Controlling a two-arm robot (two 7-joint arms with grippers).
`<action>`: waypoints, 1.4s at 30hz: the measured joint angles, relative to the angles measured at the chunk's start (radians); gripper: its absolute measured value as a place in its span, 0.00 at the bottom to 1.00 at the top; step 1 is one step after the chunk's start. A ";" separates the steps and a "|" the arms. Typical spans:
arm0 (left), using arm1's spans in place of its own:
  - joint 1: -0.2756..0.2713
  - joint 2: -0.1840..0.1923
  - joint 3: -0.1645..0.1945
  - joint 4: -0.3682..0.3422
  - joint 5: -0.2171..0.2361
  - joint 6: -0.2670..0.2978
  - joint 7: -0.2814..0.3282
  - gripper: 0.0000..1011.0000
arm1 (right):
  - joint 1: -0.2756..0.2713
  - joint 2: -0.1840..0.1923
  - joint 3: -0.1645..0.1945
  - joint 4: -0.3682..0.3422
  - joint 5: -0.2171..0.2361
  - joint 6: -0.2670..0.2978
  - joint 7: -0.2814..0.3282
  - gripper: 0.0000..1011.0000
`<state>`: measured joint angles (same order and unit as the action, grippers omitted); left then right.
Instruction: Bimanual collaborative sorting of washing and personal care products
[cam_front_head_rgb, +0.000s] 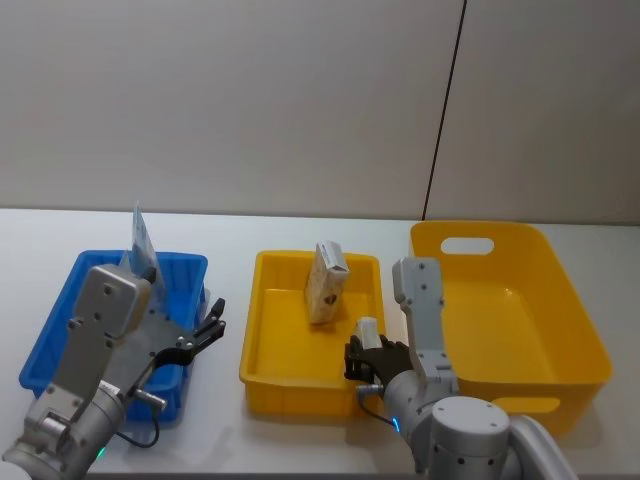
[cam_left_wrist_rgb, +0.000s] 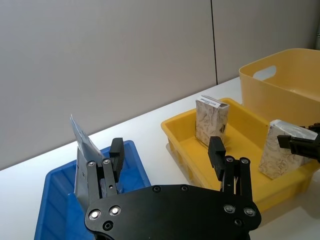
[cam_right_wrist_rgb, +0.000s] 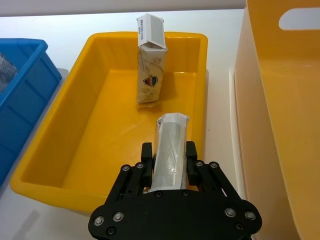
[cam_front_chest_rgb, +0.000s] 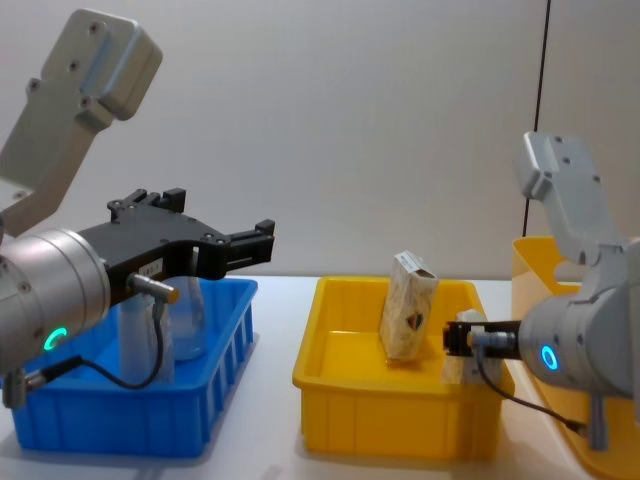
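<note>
On the white worktop (cam_front_head_rgb: 230, 235), the blue tray (cam_front_head_rgb: 50, 330) sits farthest left. The pale-blue squeeze tube (cam_front_head_rgb: 141, 240) stands at its far end, and a clear bottle (cam_front_chest_rgb: 190, 325) stands inside it. The left pincer (cam_front_head_rgb: 212, 322) hangs over the tray's right rim with its fingers spread wide and nothing between them. In the middle yellow tray (cam_front_head_rgb: 262, 372), the beige carton (cam_front_head_rgb: 326, 283) stands upright near the far wall. At that tray's near right corner, the right pincer (cam_right_wrist_rgb: 168, 152) grips the whitish-grey pack (cam_front_head_rgb: 367, 331) by its sides. I cannot tell whether the pack touches the tray floor. A tall yellow bin (cam_front_head_rgb: 560, 300) stands just beside, on the right.
</note>
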<state>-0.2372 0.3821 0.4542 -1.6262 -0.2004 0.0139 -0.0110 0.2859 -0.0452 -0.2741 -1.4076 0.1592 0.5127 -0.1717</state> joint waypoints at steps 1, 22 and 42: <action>0.000 0.000 0.000 0.000 0.000 0.000 0.000 0.99 | 0.002 -0.001 0.001 0.002 -0.001 -0.001 0.001 0.36; 0.000 0.000 0.000 0.000 0.000 0.000 0.000 0.99 | 0.009 -0.004 0.004 0.016 -0.022 -0.058 0.025 0.09; 0.000 0.000 0.000 0.000 0.000 0.000 0.000 0.99 | 0.021 0.001 -0.019 0.014 -0.052 -0.159 0.073 0.04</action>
<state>-0.2372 0.3821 0.4542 -1.6262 -0.2004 0.0139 -0.0109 0.3070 -0.0442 -0.2929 -1.3932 0.1072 0.3535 -0.0986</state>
